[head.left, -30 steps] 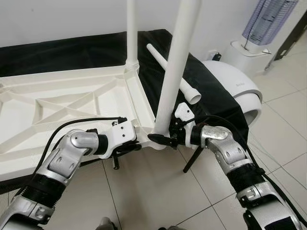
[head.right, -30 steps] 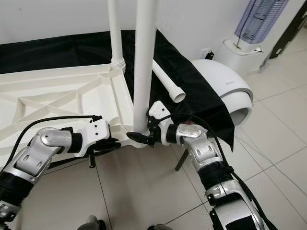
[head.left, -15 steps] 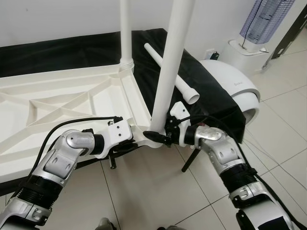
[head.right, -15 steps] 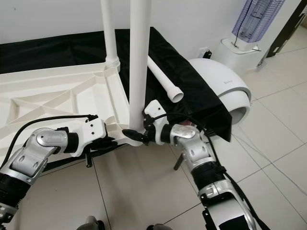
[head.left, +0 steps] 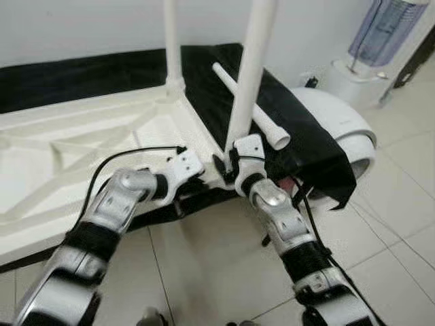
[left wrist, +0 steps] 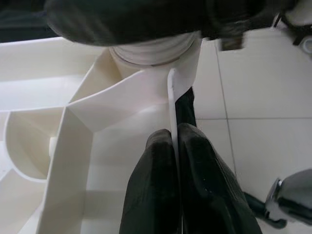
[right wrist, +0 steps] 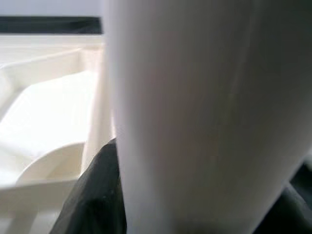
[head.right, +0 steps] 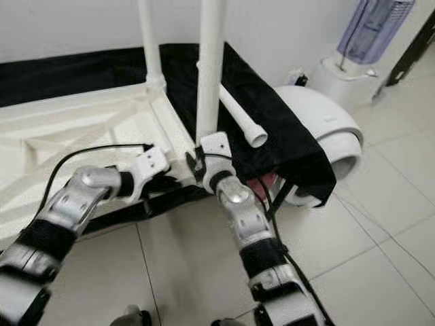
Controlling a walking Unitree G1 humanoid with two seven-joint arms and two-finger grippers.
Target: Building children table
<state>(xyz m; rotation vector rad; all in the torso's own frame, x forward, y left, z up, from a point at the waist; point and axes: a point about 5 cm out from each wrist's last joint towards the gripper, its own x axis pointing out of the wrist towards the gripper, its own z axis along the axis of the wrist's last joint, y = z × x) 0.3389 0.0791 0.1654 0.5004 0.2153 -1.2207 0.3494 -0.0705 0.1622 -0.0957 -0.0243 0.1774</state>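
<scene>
While the upturned tabletop (head.left: 81,146) lay on a black cloth (head.left: 299,136) over a raised table, we had our left end effector (left wrist: 176,161) pinched on its edge rib near the corner, and our right end effector (head.left: 228,165) clamped around the base of a leg (head.left: 248,75) standing in that corner. Another leg (head.left: 172,47) stood in the far corner; a loose leg (head.left: 253,109) lay on the cloth.

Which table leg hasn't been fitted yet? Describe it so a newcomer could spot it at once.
Start at the upturned white tabletop on the black cloth. Two legs stand upright at its right edge: the far leg and the near leg, held by the right gripper. The loose leg lies flat on the cloth behind the near leg.
</scene>
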